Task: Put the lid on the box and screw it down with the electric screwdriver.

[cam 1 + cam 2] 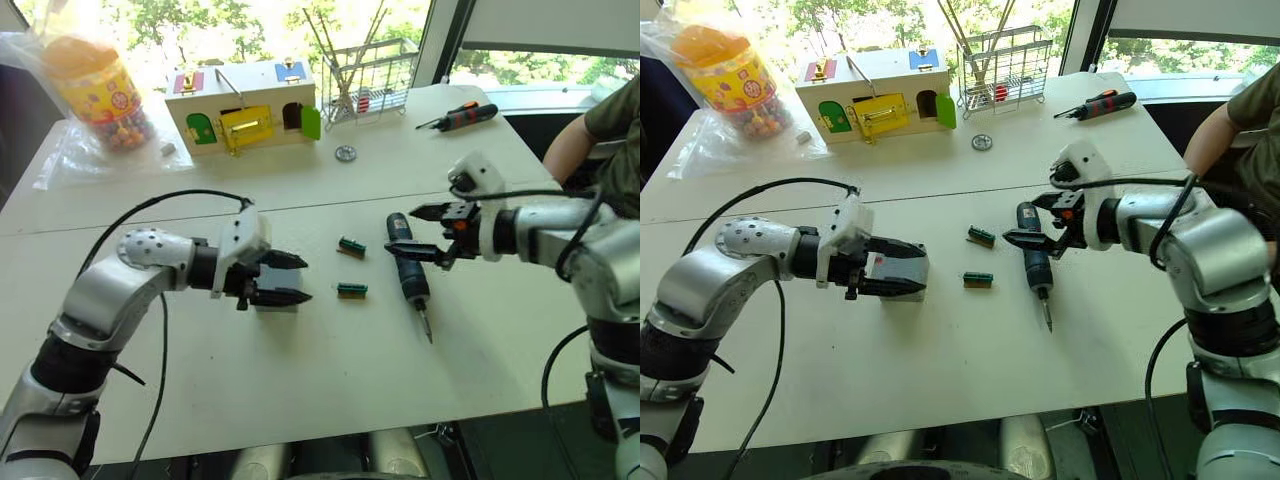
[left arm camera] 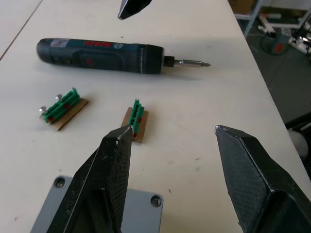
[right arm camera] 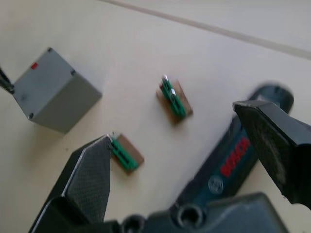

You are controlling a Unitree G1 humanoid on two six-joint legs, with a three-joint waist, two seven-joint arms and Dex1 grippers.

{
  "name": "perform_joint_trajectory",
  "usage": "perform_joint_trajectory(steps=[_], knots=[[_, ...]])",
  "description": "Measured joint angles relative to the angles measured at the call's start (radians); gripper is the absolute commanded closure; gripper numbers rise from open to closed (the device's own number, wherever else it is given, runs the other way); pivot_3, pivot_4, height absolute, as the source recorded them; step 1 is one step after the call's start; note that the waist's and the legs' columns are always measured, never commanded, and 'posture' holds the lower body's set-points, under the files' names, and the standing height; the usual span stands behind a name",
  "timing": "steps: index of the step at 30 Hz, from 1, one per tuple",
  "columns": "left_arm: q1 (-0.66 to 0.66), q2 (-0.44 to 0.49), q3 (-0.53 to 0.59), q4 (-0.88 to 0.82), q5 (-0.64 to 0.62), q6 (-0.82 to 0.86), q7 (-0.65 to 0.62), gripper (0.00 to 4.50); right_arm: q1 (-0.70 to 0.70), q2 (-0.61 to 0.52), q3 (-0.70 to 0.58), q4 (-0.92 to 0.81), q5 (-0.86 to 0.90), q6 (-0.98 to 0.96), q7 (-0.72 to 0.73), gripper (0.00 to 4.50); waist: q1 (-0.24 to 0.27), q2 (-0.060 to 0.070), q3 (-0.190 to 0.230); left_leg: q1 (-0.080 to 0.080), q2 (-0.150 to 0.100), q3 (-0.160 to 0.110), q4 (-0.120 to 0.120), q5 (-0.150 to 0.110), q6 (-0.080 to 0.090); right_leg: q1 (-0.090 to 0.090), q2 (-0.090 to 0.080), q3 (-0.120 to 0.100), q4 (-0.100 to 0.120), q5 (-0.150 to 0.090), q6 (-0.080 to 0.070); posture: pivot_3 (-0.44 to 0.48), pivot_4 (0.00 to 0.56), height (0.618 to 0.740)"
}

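Green screw strips: two.

The box looks like smooth matt grey plastic. The electric screwdriver has a dark, slightly glossy plastic body and a bare metal bit. The gripper fingers are black with rough textured pads. The table is matt

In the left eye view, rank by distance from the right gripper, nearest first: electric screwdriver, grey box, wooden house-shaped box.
1. Electric screwdriver: directly beneath the right gripper, between its open jaws.
2. Grey box: across the table, at the left gripper.
3. Wooden house-shaped box: at the table's far side.
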Motion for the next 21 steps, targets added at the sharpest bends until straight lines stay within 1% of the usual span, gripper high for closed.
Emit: perform_joint_trajectory(steps=[2,3,6,9,12,14,18,21], knots=[[0.0,-0.026,-0.044,0.001,0.033,-0.039,-0.005,1.74,-0.067,-0.053,0.055,0.094,0.04,0.114,-0.006,0.02,0.005,0.0,0.0,0.0,0.0,0.0,0.0,0.0,0.001,0.001,-0.001,0.0,-0.002,0.0,0.0,0.0,0.15,0.74],[0.0,-0.035,-0.059,0.001,0.043,-0.049,-0.005,1.74,-0.079,-0.063,0.081,0.118,0.066,0.132,-0.007,0.02,0.005,-0.001,0.0,0.0,0.0,0.0,0.0,-0.001,0.001,0.001,-0.001,0.0,-0.003,0.0,0.0,0.0,0.15,0.74],[0.01,-0.049,-0.08,-0.003,0.066,-0.075,-0.003,1.74,-0.124,-0.063,0.193,0.222,0.133,0.145,-0.027,0.02,0.0,-0.001,0.0,0.0,-0.001,0.001,0.0,-0.001,0.001,0.001,-0.001,0.0,-0.003,0.0,0.0,0.0,0.15,0.74],[0.033,-0.056,-0.092,-0.008,0.084,-0.093,0.002,1.74,-0.164,-0.064,0.271,0.29,0.174,0.145,-0.059,0.02,0.002,-0.001,0.001,0.0,0.0,0.002,0.0,-0.001,0.001,0.0,-0.001,0.0,-0.002,0.0,0.0,0.0,0.15,0.74],[0.047,-0.061,-0.102,-0.028,0.123,-0.116,0.029,1.74,-0.256,-0.03,0.364,0.399,0.241,0.145,-0.118,0.02,0.001,-0.001,0.001,0.0,0.0,0.002,0.001,-0.001,0.001,0.0,-0.001,0.001,-0.002,0.0,0.0,0.0,0.15,0.74],[0.049,-0.063,-0.103,-0.035,0.137,-0.128,0.042,1.74,-0.29,-0.002,0.401,0.464,0.269,0.145,-0.153,0.02,0.003,-0.001,0.001,0.0,0.0,0.001,0.001,-0.001,0.001,0.001,-0.001,0.001,-0.002,0.0,0.0,0.0,0.15,0.74],[0.058,-0.083,-0.106,-0.032,0.166,-0.136,0.071,1.74,-0.323,0.067,0.47,0.568,0.295,0.146,-0.215,0.02,0.005,-0.001,0.001,-0.001,-0.001,0.001,0.001,-0.001,0.001,0.001,-0.001,0.0,-0.002,0.0,0.0,0.0,0.15,0.74],[0.066,-0.087,-0.106,-0.028,0.178,-0.139,0.086,1.74,-0.338,0.081,0.494,0.603,0.32,0.146,-0.26,0.02,0.004,-0.001,0.001,-0.001,-0.001,0.001,0.001,-0.001,0.001,0.001,-0.001,0.0,-0.002,0.0,0.0,0.0,0.15,0.74]])
